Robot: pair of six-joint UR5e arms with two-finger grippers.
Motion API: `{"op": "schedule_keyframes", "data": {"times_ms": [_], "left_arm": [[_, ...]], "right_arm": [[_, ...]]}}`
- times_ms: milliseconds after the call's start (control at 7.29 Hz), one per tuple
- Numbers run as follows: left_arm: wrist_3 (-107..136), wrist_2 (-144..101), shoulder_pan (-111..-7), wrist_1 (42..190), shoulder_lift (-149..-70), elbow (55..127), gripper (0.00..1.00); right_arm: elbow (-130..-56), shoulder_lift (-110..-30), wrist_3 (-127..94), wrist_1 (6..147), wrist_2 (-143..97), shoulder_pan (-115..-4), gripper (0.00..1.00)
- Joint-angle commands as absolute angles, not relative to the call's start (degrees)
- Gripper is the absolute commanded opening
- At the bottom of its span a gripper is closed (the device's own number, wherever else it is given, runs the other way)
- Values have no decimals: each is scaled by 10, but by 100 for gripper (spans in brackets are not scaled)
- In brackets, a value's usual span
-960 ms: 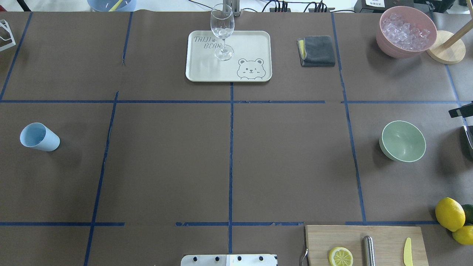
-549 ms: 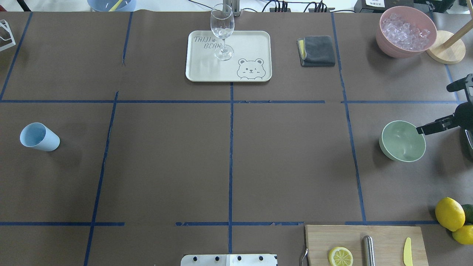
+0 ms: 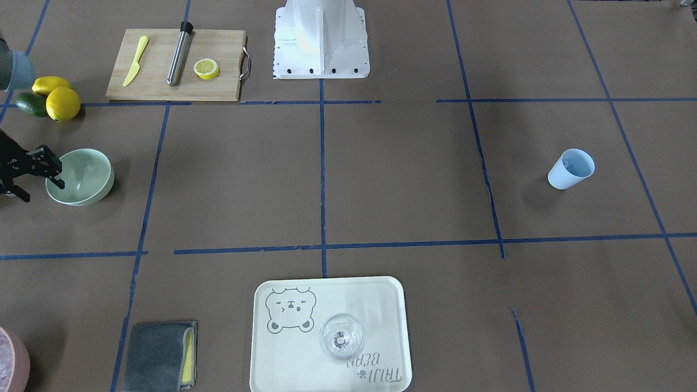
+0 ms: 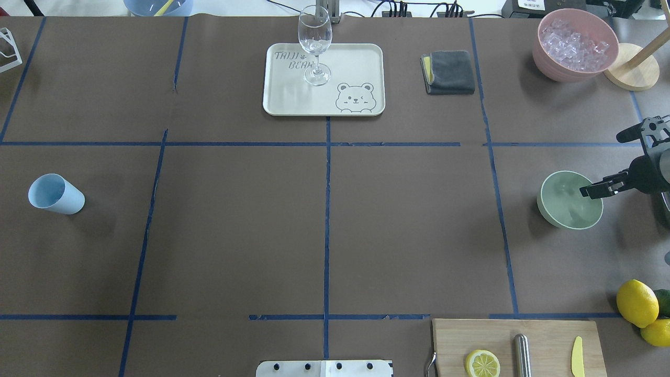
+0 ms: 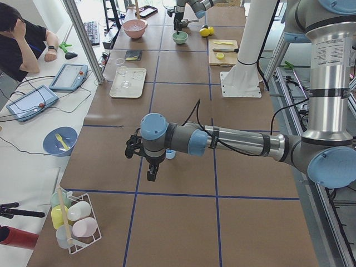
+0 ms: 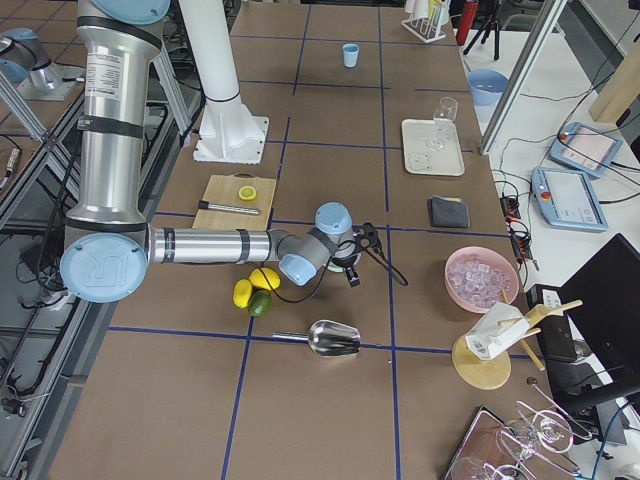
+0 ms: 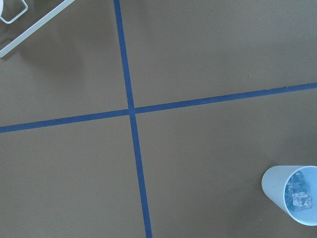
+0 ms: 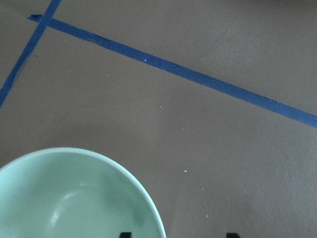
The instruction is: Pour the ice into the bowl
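We should seat our open right hand [image 4: 600, 166] squarely over the bowl [image 4: 543, 207] rim, mid right, before closing.

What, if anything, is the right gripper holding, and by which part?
The right gripper holds nothing: its fingers stand open astride the bowl's rim.

A few small clear ice cubes [image 7: 299, 197] are seen heaped inside the upright light blue cup [image 7: 274, 192], while the pale mint-green bowl [image 4: 562, 204] is found upright and empty, well apart on the robot's right.
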State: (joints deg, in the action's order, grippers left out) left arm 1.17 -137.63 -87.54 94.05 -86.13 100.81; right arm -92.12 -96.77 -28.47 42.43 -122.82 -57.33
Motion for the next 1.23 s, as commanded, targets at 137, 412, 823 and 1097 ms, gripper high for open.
{"op": "schedule_keyframes", "data": {"times_ms": [137, 412, 823, 1097], "left_arm": [[11, -1376, -875, 940, -861, 1008, 100], [11, -1376, -875, 940, -861, 1008, 100], [11, -1376, -875, 940, -861, 1009, 100], [11, -1376, -875, 940, -861, 1009, 100]], "right_arm": [[-927, -971, -316, 423, -1233, -573, 0], [-950, -968, -336, 428, -1232, -571, 0], [-980, -878, -496, 432, -1224, -529, 0], [-977, -774, -616, 441, -1175, -456, 0]]}}
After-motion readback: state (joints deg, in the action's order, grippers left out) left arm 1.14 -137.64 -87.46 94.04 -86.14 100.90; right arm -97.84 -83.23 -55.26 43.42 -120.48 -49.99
